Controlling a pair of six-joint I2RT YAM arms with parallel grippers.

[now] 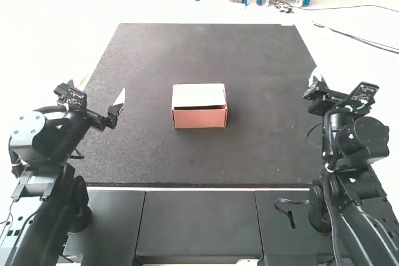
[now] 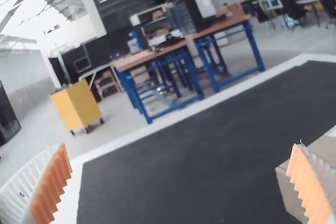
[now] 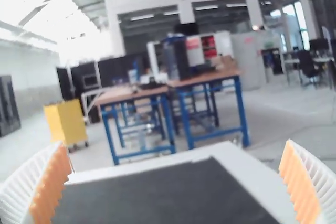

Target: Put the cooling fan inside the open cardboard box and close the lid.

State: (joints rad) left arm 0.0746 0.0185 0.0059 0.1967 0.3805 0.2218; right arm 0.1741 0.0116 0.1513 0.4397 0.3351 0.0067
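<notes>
A small cardboard box [image 1: 199, 106] sits near the middle of the black mat [image 1: 206, 48], brown on its front and pale on top. Whether its lid is down I cannot tell, and I make out no cooling fan. My left gripper [image 1: 95, 101] hangs open over the mat's left edge, well left of the box and holding nothing. In the left wrist view a corner of the box [image 2: 323, 148] peeks out behind one orange pad [image 2: 310, 187]. My right gripper [image 1: 340, 85] hovers open and empty off the mat's right edge, with its orange pads [image 3: 50, 184] spread wide.
The mat [image 2: 210, 156] lies on a white floor-like surface, whose far corner [image 3: 168, 192] appears between the right fingers. A dark panel [image 1: 199, 222] runs along the front between the two arm bases.
</notes>
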